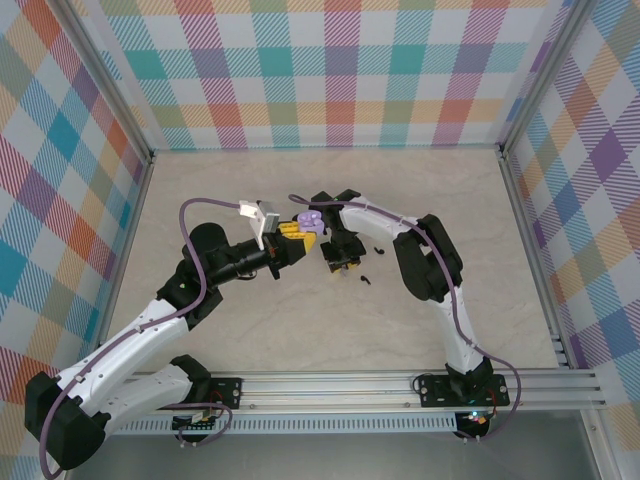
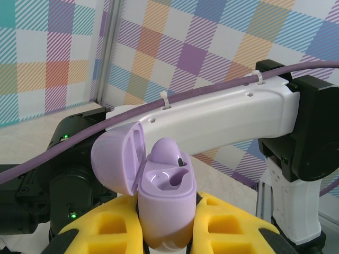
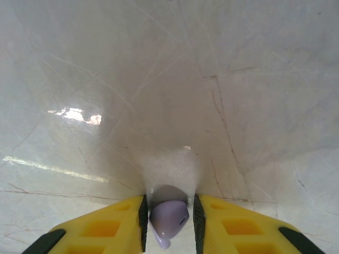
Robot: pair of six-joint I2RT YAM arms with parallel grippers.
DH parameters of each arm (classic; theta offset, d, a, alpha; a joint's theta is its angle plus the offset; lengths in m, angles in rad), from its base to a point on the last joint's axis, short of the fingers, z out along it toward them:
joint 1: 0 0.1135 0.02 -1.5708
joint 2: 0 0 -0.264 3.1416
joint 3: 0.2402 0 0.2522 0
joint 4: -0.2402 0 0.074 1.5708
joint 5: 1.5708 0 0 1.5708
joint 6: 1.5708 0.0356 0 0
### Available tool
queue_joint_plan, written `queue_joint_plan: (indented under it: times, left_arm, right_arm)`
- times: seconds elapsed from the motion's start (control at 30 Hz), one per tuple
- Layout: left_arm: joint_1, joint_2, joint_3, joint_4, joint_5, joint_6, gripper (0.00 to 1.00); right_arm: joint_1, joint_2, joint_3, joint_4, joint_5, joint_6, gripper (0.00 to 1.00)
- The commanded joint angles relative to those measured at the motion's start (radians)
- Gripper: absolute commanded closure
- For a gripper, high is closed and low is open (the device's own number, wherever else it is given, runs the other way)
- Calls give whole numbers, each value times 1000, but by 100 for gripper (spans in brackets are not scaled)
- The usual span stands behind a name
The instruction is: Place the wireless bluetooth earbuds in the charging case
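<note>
The left pincer (image 2: 167,233) was clamped on the lower body of the lilac charging case (image 2: 165,193), held upright at the bottom centre of the left wrist view. Its lid (image 2: 117,159) was swung open to the left, one lilac earbud (image 2: 169,152) stood in one socket, and the empty socket (image 2: 160,180) lay beside it. The right pincer (image 3: 168,219) was closing on a second lilac earbud (image 3: 167,222), still loose between yellow pads low in the right wrist view, close over the bench (image 3: 159,79). Two black earbuds (image 1: 366,280) lay on the bench right of centre in the top view. The bud between the pads looked light, rigid and glossy, likely to twist or squirt free, so a gentle hold across its broad flanks seemed wise.
</note>
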Motion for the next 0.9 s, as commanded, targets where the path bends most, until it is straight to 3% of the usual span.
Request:
queue_joint_plan:
  times: [0.0,0.4,0.87]
  left_arm:
    - [-12,-5,8,29,-5,-2,84]
    - [-12,-6,12,22,-6,-4,84]
    - [-11,3,16,8,-14,-7,84]
  right_arm:
    - [9,38,-28,-1,-2,21,70]
    - [-2,7,-40,9,-1,33,74]
    - [-97,-121,-183,166,-151,77,76]
